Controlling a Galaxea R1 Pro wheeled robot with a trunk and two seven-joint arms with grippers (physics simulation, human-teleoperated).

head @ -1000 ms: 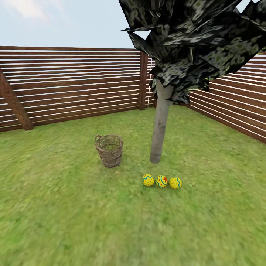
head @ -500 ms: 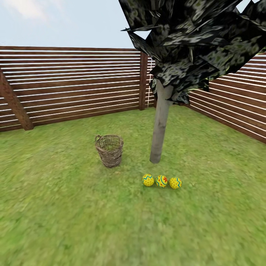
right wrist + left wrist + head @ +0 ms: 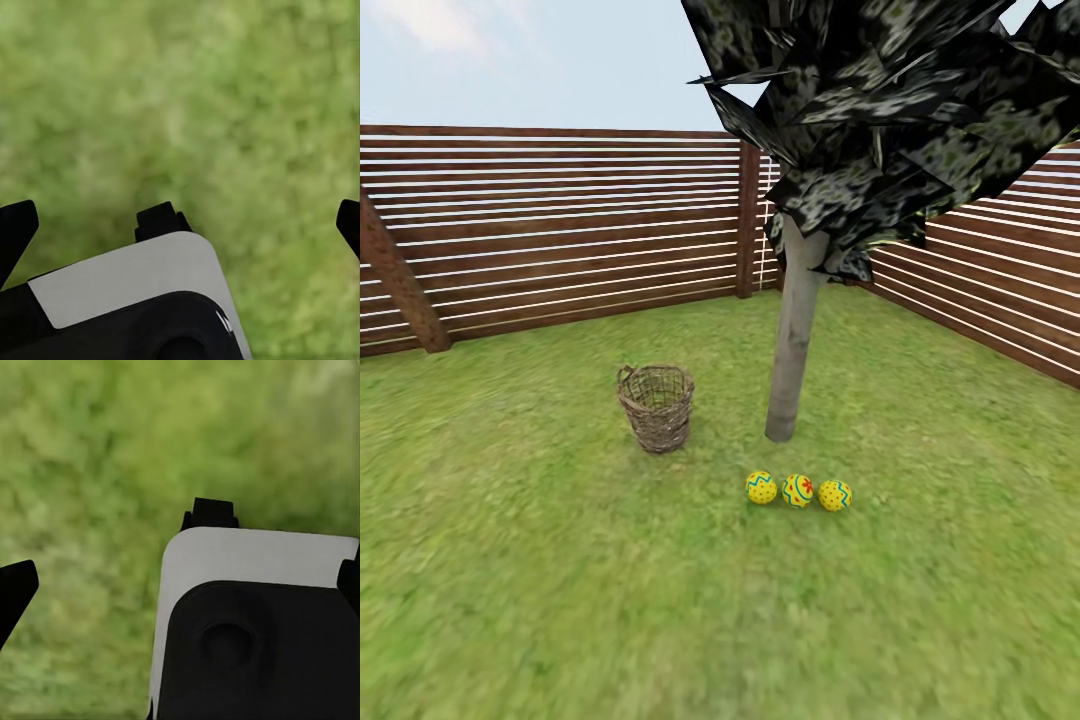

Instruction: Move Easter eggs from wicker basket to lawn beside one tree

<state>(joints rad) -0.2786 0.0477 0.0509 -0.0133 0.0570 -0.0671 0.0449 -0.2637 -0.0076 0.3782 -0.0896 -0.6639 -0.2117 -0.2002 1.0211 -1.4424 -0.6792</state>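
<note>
**Eggs lying in a row by the tree, basket standing apart**

Eggs (image 3: 797,491) are sitting on the lawn (image 3: 560,580), three in a short line running side to side, each just beside the next, right in front of the foot of the tree (image 3: 792,350). Going from the left, we are seeing the long slatted fence (image 3: 550,220) first, then the basket (image 3: 656,406) standing upright on the grass, well apart from the fence and near the trunk. Through its open weave we are making out no yellow, so we are judging it empty, though the far inside is too small to be sure. Next come the trunk and the row of eggs below it, then open grass running to the fence on the right.

The eggs are lying ahead of us, slightly right of centre, so we are judging the right arm the nearer one should any egg need a nudge. Open room is lying all around the row; only the trunk behind it is hemming it in.

Our left gripper (image 3: 180,577) is pointing at bare grass with its tips spread wide and holding nothing. Our right gripper (image 3: 180,217) is doing the same, tips wide apart over grass. We are judging the task as good as done.
</note>
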